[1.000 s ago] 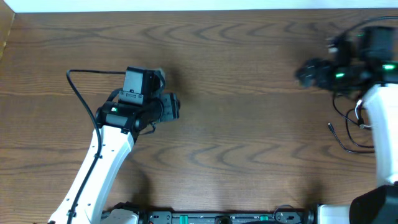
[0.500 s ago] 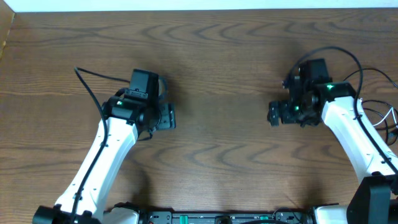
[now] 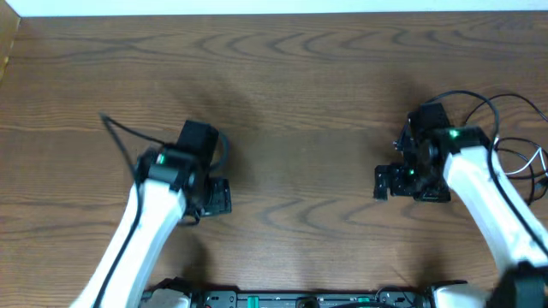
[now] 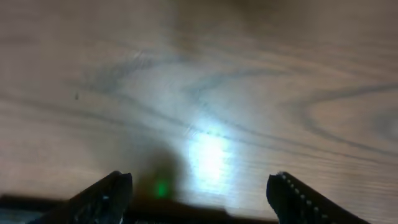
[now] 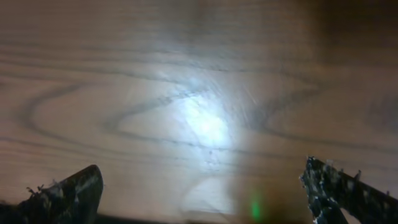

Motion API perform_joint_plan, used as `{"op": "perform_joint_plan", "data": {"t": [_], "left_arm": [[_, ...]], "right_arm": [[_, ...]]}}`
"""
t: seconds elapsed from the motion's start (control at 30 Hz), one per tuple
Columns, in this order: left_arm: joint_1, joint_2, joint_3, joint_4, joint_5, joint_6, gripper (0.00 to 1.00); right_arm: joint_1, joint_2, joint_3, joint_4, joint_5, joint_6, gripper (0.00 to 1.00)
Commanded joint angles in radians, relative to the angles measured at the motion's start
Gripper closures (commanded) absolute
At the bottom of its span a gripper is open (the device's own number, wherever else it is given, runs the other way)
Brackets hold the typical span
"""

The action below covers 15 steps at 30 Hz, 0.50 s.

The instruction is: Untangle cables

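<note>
- Cables first: the only likely trace of the black cable is a few thin dark strands looping at the far right edge of the wooden table in the overhead view, just beyond the right arm. Part of that loop may be the arm's own wiring; at this size I cannot tell them apart.
- A white cable shows among the dark strands at the far right edge, but no plug end can be made out.
- The left gripper stands wide open with only bare wood grain between its fingertips. It holds nothing and hangs over the left half of the table, well apart from the strands.
- The right gripper is also spread wide and empty, over bare wood. Overhead it points toward the table's middle, with the strands behind its arm.
- Handling, as a judgement: a cord this thin will be very light and limp, and will sag and trail instead of holding its shape. It will also slide easily on the smooth wood.
- A pinch on a straight run near a plug end would likely give the surest hold. The jaws need to close almost fully, right down at the table surface.
- Grabbing where the loops cross risks lifting both strands and tightening the tangle.
- Pull slowly; a snagged plug could jerk the whole bundle along.
</note>
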Motion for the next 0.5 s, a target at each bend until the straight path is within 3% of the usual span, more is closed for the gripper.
{"op": "perform_joint_plan", "data": {"t": [0.0,0.03,0.2,0.47], "left_arm": [[-0.051,-0.225,-0.071,0.064,-0.029,0.003,0.25],[-0.064,-0.288,-0.092,0.088,-0.047,0.002,0.02],[-0.093,-0.571,-0.163,0.163,-0.103,-0.005,0.02],[-0.093,-0.784,-0.163,0.183,-0.103,-0.005,0.02]], "right_arm": [[0.064,-0.230,-0.077,0.072,0.027,0.034,0.01],[0.082,-0.282,-0.095,0.093,0.046,0.034,0.01],[0.171,-0.591,-0.166,0.163,0.132,0.034,0.01],[0.174,-0.833,-0.171,0.175,0.132,0.034,0.01]]}}
